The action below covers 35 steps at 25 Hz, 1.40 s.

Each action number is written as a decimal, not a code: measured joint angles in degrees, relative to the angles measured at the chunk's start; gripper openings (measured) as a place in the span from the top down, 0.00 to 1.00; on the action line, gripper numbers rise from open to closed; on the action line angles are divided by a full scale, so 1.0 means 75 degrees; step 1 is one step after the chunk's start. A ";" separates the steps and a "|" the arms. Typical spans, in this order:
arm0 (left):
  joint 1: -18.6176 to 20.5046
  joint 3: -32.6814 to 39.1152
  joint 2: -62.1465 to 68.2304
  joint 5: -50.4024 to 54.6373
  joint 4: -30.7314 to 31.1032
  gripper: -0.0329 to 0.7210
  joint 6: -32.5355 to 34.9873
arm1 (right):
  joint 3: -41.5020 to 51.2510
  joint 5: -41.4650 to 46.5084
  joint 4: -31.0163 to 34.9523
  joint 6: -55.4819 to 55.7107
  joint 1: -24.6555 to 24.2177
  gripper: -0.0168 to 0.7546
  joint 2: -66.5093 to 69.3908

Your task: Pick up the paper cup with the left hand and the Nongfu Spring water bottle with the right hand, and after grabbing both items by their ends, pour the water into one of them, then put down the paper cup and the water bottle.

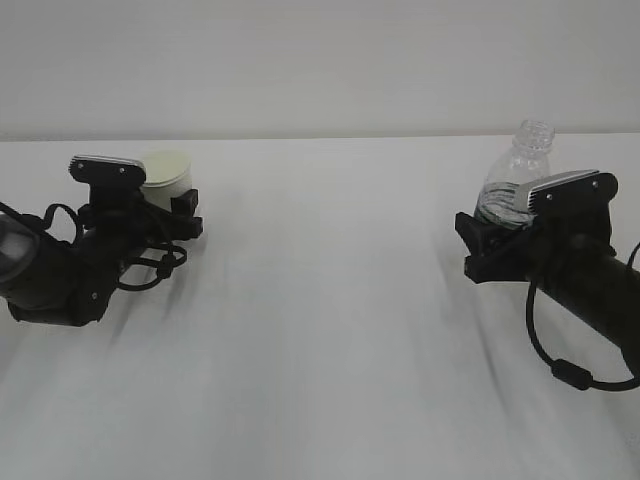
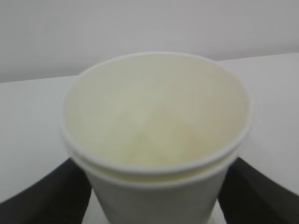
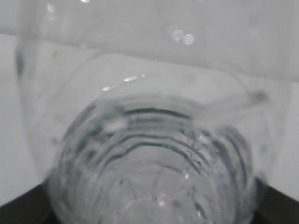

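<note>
Paper cup [image 1: 167,172] on the left and Nongfu Spring water bottle [image 1: 514,180] on the right, the cup standing on the white worktop [image 1: 320,330], the bottle low over it. My left claw [image 1: 175,205] grips the cup's lower part, mouth up. My right claw [image 1: 490,235] grips the uncapped bottle near its base, neck tilted up and slightly rightward.
</note>
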 joint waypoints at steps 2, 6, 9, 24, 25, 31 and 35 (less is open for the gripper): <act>0.0048 -0.0115 0.0070 0.0034 0.0000 0.18 0.0000 | 0.0000 0.0000 -0.0057 0.0000 0.0000 0.33 0.0000; 0.0083 -0.0316 0.0248 0.0093 -0.0031 0.18 0.0000 | 0.0000 0.0000 -0.0110 0.0000 0.0000 0.33 0.0000; 0.0083 -0.0508 0.0311 0.0184 -0.0031 0.18 0.0000 | 0.0000 0.0000 -0.0110 0.0000 0.0000 0.33 0.0000; 0.0083 -0.1047 0.0568 0.0428 -0.0031 0.32 0.0000 | 0.0000 0.0000 -0.0167 0.0000 0.0000 0.33 0.0000; 0.0083 -0.1047 0.0568 0.0428 -0.0031 0.33 0.0000 | 0.0000 0.0000 -0.0167 0.0000 0.0000 0.33 0.0000; 0.0118 -0.0845 0.0346 0.0458 -0.0031 0.34 0.0000 | 0.0000 0.0000 -0.0167 -0.0005 0.0000 0.33 0.0000; 0.0180 -0.0463 -0.0096 0.0472 -0.0001 0.34 0.0000 | 0.0000 0.0000 -0.0167 -0.0017 0.0000 0.33 0.0000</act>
